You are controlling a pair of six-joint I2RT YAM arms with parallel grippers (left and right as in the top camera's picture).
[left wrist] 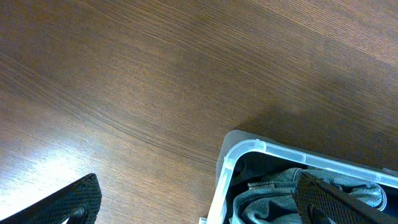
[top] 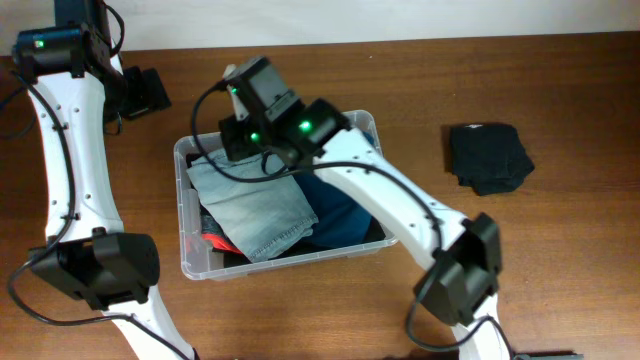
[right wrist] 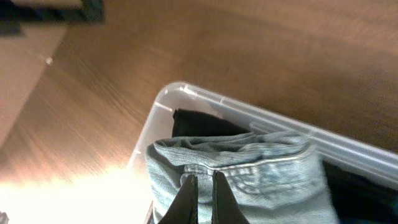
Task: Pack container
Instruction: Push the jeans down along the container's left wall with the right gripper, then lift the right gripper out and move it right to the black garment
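Right wrist view puts the right gripper [right wrist: 203, 186] at the bottom centre of the frame. Its two dark fingers are drawn together with only a thin slit between them, and the tips are above a light blue denim garment [right wrist: 249, 165]. Whether a fold of cloth is pinched there cannot be told.

The denim lies inside the large clear plastic rectangular container [right wrist: 186, 93], whose rounded corner shows left of centre in that frame. A strip of black fabric [right wrist: 199, 124] sits between the denim and the container wall.

In the overhead view the container sits left of centre on the brown wooden table [top: 560, 260]. The white right arm [top: 400, 200] reaches from the lower right across the container to its upper left corner. The denim fills the left half, a dark blue garment [top: 335, 205] lies to its right, and a small red patch [top: 205, 240] shows at the lower left.

The left gripper [left wrist: 198, 186] hangs over bare wood just outside the container's upper left corner. Its textured black fingers [left wrist: 74, 202] are spread wide at the two lower corners of the left wrist view and hold nothing.

A folded black cloth [top: 488, 157] lies on the table at the right of the overhead view, well apart from the container.
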